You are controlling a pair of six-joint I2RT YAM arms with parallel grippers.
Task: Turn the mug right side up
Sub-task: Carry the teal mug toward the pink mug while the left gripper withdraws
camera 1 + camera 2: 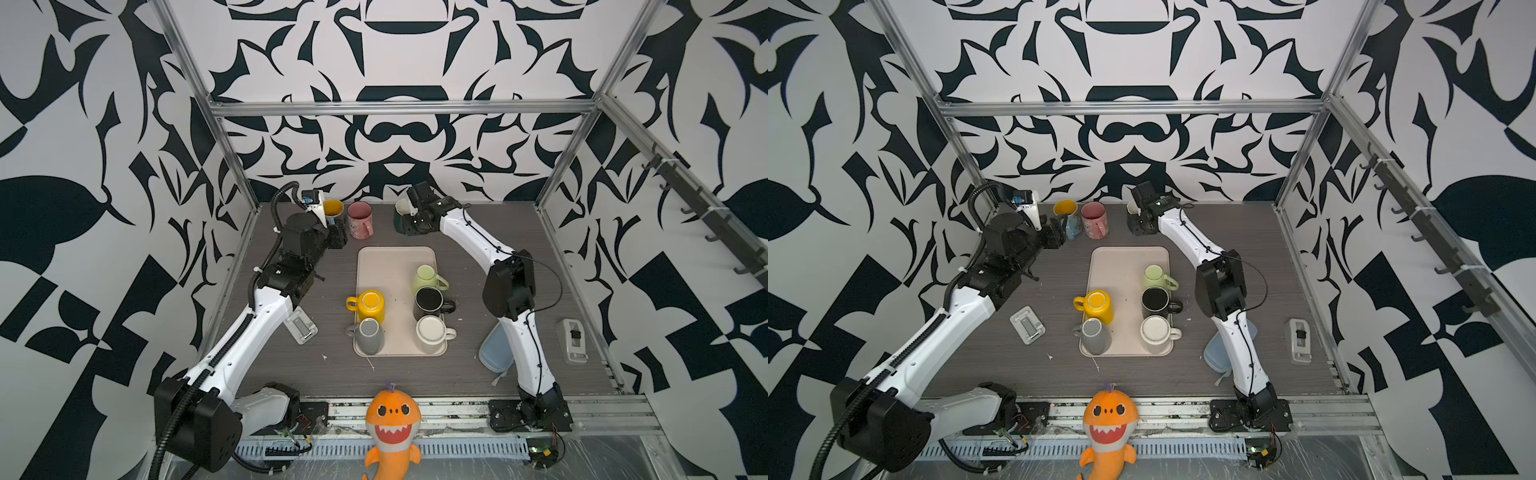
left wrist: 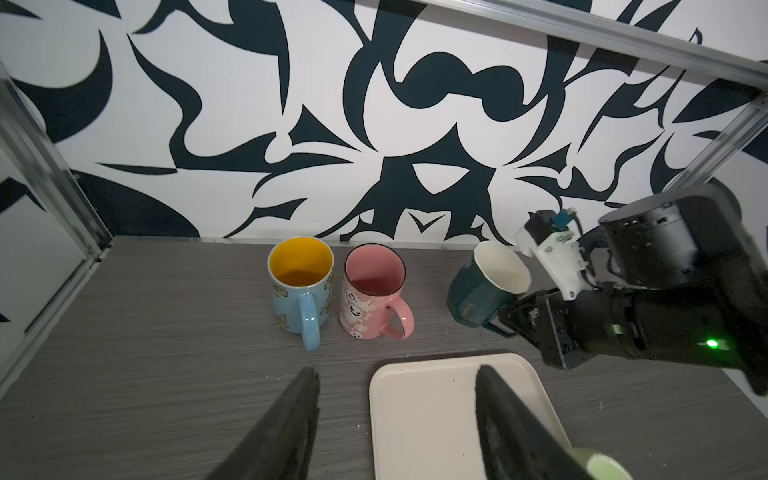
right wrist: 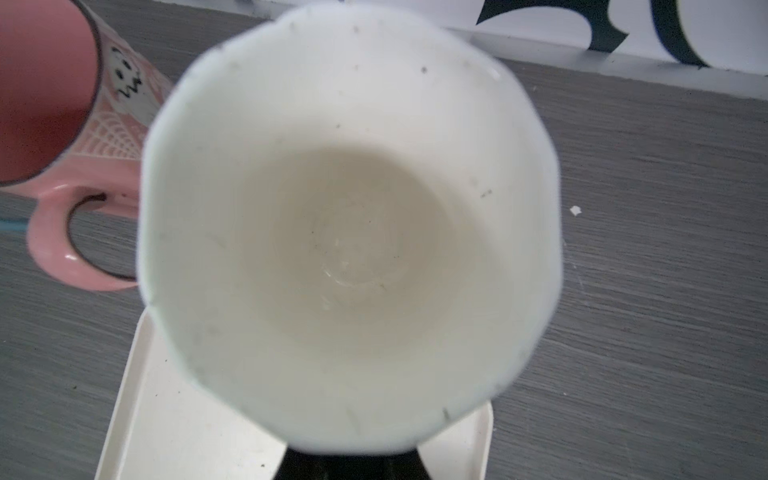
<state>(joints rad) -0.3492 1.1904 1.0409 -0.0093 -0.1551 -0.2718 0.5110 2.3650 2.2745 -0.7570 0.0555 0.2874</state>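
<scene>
The mug is dark green outside and white inside. It is held tilted over the back of the table, just right of the middle, with its mouth facing up. My right gripper is shut on its handle. The right wrist view is filled by the mug's white inside, which hides the fingers. My left gripper is open and empty. It hovers high over the table by the tray's far left corner, in front of two upright mugs.
A blue mug with a yellow inside and a pink mug stand upright at the back. The beige tray carries several mugs, bottoms up. A light blue case, two small white devices and an orange plush shark lie around it.
</scene>
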